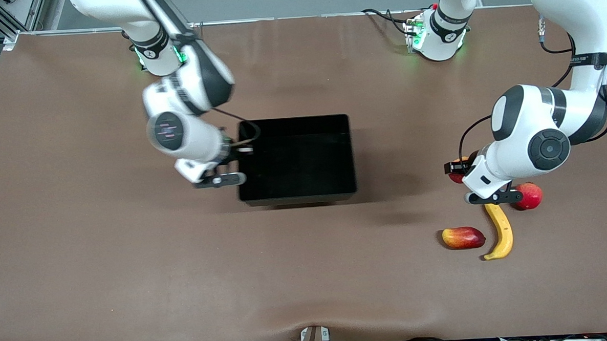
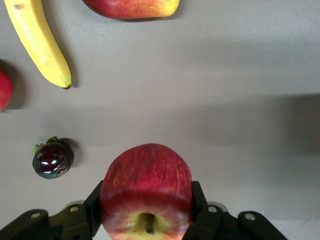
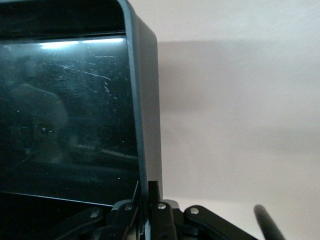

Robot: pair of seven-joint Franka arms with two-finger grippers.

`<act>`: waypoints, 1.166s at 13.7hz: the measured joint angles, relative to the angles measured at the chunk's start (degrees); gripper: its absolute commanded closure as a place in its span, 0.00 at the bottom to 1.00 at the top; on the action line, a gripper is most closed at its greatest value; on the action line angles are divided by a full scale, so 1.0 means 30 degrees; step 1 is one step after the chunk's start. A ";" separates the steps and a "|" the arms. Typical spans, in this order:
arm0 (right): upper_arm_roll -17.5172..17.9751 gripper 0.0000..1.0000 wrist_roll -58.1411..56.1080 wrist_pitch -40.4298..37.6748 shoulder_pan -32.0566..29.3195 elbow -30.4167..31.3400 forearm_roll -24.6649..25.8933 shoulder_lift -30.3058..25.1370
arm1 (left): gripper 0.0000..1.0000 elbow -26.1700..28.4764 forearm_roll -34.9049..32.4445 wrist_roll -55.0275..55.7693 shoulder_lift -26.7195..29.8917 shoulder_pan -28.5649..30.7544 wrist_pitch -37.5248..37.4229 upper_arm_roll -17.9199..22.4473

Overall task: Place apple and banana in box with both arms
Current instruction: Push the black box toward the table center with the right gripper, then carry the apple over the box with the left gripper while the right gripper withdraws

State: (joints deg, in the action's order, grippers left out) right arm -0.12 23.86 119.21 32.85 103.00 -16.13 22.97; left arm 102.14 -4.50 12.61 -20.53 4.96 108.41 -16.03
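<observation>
The left claw (image 2: 146, 220) pinches the apple (image 2: 146, 192) high above the surface beside the banana (image 1: 500, 230), well apart from the box (image 1: 297, 159), whose wall the right claw (image 3: 150, 212) clamps; lift clear and carry level before release.

Brown table (image 1: 80, 226), red-yellow mango-like fruit (image 1: 463, 238), round pink-red fruit (image 1: 529, 195), dark strawberry (image 2: 52, 159)

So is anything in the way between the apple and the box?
Nothing visible. The left gripper is shut on the apple, and only bare table lies between it and the box. The right gripper pinches the box's wall at the right arm's end.
</observation>
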 measured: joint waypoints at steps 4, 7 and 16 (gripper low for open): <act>-0.0024 0.82 0.1363 0.2620 0.1767 -0.0158 -0.0256 0.2205 | 1.00 -0.0069 0.0000 0.0001 0.0090 0.0006 -0.0095 -0.0036; -0.0112 0.00 0.1425 0.2740 0.1891 -0.1114 -0.0648 0.2879 | 1.00 -0.0458 0.0000 0.0031 0.0117 0.0001 -0.0182 -0.0117; -0.0810 0.00 0.1462 -0.7912 -0.2320 -0.8947 -0.0487 0.2626 | 1.00 -0.2485 0.0018 0.2543 0.0192 -0.0277 -0.1948 -0.1684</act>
State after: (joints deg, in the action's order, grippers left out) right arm -2.55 28.24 95.48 25.89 76.16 -17.59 30.84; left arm 94.69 -4.44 20.24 -19.96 4.13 102.57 -21.08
